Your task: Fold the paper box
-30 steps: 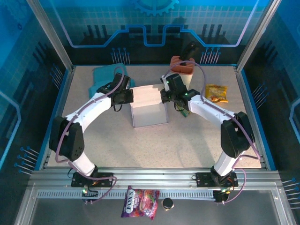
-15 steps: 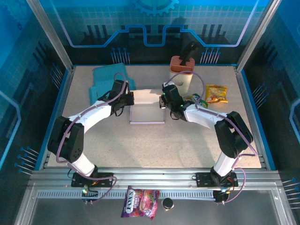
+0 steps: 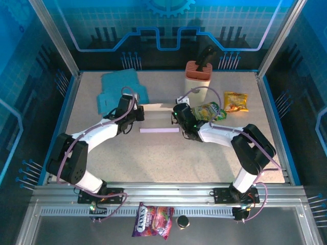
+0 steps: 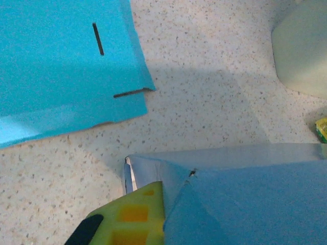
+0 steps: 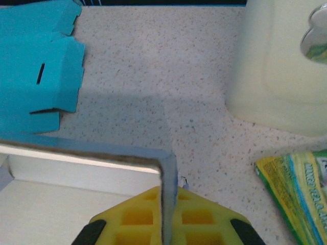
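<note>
As the left gripper (image 3: 139, 115) and right gripper (image 3: 177, 116) each clamp tight on a side wall, the box (image 3: 158, 120) sits between them, mid-table (image 3: 153, 158).

A robot test cell — aluminium frame (image 3: 168, 193), blue printed walls (image 3: 163, 25), speckled tabletop (image 3: 153, 158).

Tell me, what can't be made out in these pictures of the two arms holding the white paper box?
Left wrist view: the white paper box hides one finger of the left gripper.
Right wrist view: the frame edge cuts off the green snack packet and the cream plastic container.
Top external view: the small print on the purple sweet bag is too small to read.
</note>
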`<state>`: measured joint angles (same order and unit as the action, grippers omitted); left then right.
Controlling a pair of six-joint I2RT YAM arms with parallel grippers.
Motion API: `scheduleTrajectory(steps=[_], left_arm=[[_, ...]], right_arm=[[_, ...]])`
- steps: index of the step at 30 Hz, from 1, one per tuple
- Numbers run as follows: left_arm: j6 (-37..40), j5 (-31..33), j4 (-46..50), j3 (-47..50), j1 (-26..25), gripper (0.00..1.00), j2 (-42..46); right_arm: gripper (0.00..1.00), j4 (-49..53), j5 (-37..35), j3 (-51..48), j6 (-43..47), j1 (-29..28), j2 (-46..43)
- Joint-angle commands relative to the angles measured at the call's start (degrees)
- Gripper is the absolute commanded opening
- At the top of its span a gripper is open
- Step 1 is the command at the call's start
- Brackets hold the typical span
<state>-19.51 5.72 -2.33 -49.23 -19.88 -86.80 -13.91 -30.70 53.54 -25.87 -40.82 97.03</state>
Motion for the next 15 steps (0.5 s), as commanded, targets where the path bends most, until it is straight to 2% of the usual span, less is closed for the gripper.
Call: scheduleTrajectory(steps=[1,6,11,15], left_arm=[[-0.19,-8.17,-6.10,3.34,-2.43,0.00,2.46],[-0.20,-6.44,-7.31,7.12,-3.78,0.00,3.70],[0.16,-2.42,-5.51,7.94,-5.49,0.00,4.85],[0.33,1.09,-4.06,8.10,-6.63,0.00,5.63]], right_arm=[[0.00,-5.83,2.23,-2.80,1.14,-3.66,-0.83],[0.01,-4.68,1.08,-5.27,1.57,-4.93,-2.24],[0.27,6.02,1.37,-3.55,-3.50,-5.13,-5.50],[0.46,16.57,5.20,-0.72,-10.53,-5.06,-9.45]])
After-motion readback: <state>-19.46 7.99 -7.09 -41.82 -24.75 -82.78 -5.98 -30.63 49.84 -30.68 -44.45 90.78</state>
